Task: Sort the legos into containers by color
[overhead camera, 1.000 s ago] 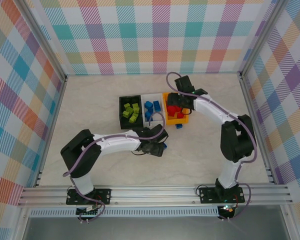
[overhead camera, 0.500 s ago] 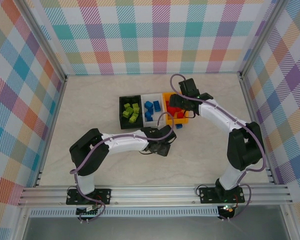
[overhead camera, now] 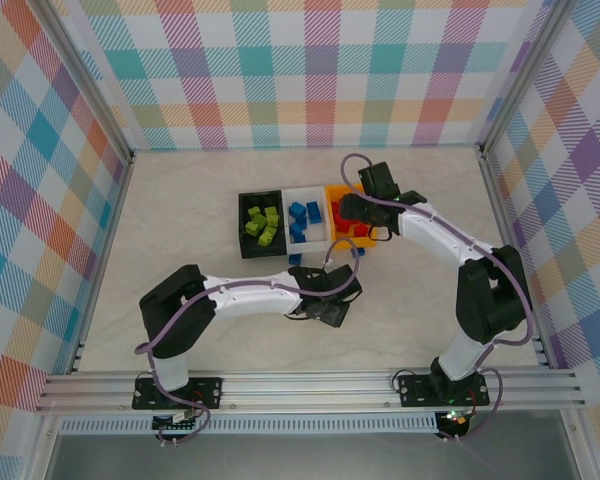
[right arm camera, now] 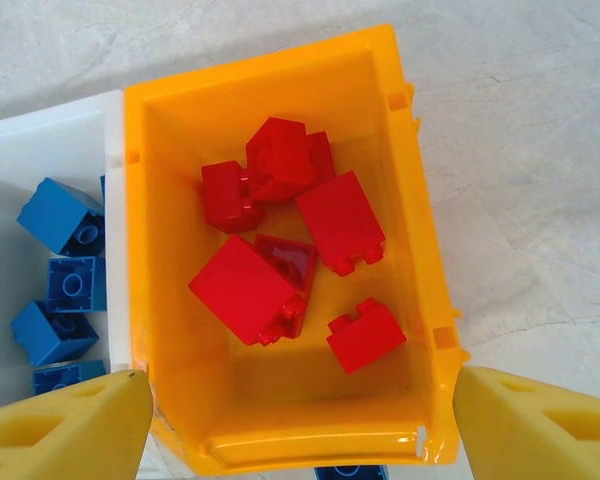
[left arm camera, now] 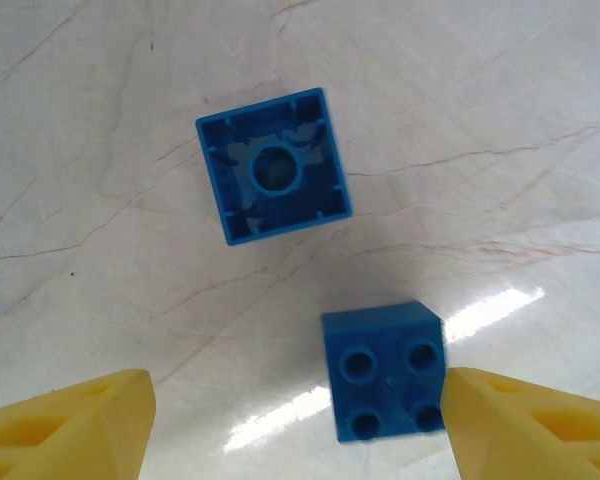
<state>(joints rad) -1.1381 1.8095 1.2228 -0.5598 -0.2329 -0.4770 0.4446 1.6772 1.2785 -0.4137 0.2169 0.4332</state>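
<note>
Two blue legos lie on the table under my left gripper [left arm camera: 298,420]. One [left arm camera: 385,373] sits studs up between the open yellow fingers, close against the right fingertip [left arm camera: 480,405]. The other [left arm camera: 274,178] lies upside down further off. From above, the left gripper [overhead camera: 332,300] hovers in front of the three containers: black [overhead camera: 244,240] with green legos [overhead camera: 262,224], white [overhead camera: 318,190] with blue legos [overhead camera: 302,215], orange [overhead camera: 331,190] with red ones. My right gripper [right arm camera: 305,420] hangs open over the orange container [right arm camera: 420,250], above several red legos [right arm camera: 280,240].
Loose blue legos lie on the table just in front of the bins [overhead camera: 294,259] [overhead camera: 358,252]; one [right arm camera: 350,472] peeks out below the orange bin's near wall. Plaid walls enclose the table on three sides. Bare tabletop spreads left and right of the bins.
My left arm has reached further right and toward the near edge, its gripper now over two blue legos. The right arm's elbow has swung out while its gripper stayed over the orange bin.
</note>
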